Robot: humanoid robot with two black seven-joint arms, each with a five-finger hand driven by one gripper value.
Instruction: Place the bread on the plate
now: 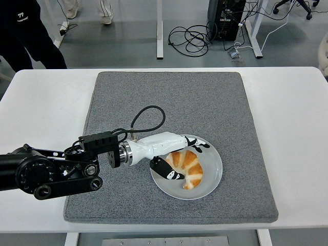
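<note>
On the white plate (211, 180), near the middle of the grey mat (174, 102), lies the croissant (185, 166), which is the bread of the task. It rests fully inside the rim, a little to the left of the plate's centre, with its curved back toward the right. I judge that the main step is done: the bread is on the plate, and what is left is only to take the hand away without pushing it.

The left hand (177, 160) reaches in from the left over the plate's left rim. Its fingers are loosely spread on both sides of the croissant: the thumb (166, 170) is at the near-left side of it and the other fingers (201, 147) are at the far side. They seem to be close beside the bread and not pressing it, so I judge that the hand is open and holds nothing, though at the thumb I cannot tell if there is light contact. The right arm is not to be seen.

For moving, the way back to the left is free over the mat, and a black cable (146, 114) loops just behind the wrist on the far side. The plate has bare mat around it on all sides, and the white bench (46, 110) is wide beyond the mat. A person (25, 31) stands at the far left corner, well apart from the hand.
</note>
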